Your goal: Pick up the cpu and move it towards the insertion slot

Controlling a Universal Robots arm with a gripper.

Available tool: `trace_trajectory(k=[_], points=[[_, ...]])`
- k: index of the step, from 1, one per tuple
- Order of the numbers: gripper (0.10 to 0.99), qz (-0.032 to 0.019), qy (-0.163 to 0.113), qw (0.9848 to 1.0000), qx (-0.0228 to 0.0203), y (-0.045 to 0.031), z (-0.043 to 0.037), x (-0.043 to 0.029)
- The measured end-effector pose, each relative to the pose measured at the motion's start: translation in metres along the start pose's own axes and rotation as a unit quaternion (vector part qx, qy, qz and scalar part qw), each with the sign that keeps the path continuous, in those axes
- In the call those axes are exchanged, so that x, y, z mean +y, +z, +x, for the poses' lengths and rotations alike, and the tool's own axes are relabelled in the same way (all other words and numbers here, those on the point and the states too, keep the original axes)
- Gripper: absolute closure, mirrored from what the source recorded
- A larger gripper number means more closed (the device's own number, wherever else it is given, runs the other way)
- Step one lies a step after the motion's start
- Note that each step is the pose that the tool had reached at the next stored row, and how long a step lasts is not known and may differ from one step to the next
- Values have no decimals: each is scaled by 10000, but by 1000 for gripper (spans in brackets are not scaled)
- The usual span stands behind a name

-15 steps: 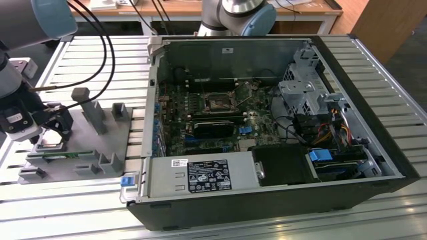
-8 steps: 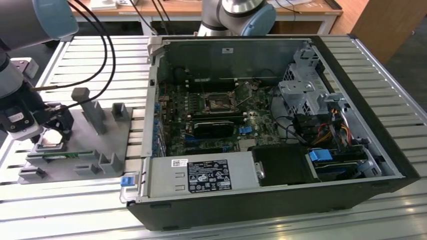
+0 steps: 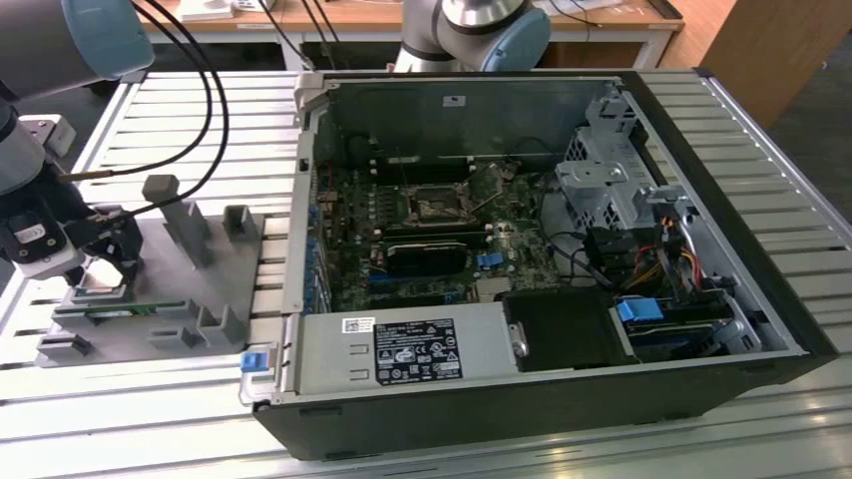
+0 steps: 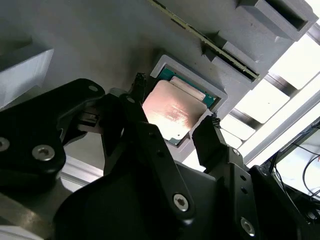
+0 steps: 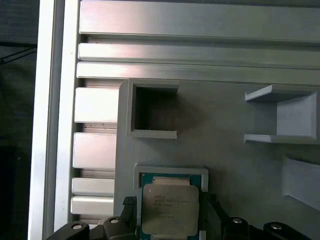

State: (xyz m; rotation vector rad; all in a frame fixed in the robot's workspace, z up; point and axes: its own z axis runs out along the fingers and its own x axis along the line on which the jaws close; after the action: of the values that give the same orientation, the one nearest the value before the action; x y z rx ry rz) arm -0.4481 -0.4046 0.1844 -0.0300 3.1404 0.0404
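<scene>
The gripper [image 5: 170, 201] is down low over the grey fixture [image 5: 225, 150], its two black fingers [image 4: 210, 140] spread apart and reaching down on either side of the cpu [image 5: 169, 209]. In both wrist views I can make out a thin gap between each fingertip and the chip's edge, so it has hold of nothing yet.

The cpu lies flat, silver lid up, seated in its shallow square pocket [image 5: 170, 171] in the fixture. It is directly beneath the gripper and centred between the fingers. It is close to square, so there is no real long axis to speak of; the fingers simply bracket two opposite sides. I'd judge the grasp to be lined up but not closed.

The insertion slot [image 3: 437, 205] sits on the motherboard [image 3: 520, 249] inside the open computer case [image 3: 692, 150]. It is well apart from the gripper, off toward the exterior view's right, with the near wall of the case between them.
</scene>
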Motion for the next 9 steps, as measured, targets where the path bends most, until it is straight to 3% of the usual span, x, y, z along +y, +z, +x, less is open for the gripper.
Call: trace_trajectory(k=[9], points=[[431, 0, 1, 10000, -5, 21, 16, 12]])
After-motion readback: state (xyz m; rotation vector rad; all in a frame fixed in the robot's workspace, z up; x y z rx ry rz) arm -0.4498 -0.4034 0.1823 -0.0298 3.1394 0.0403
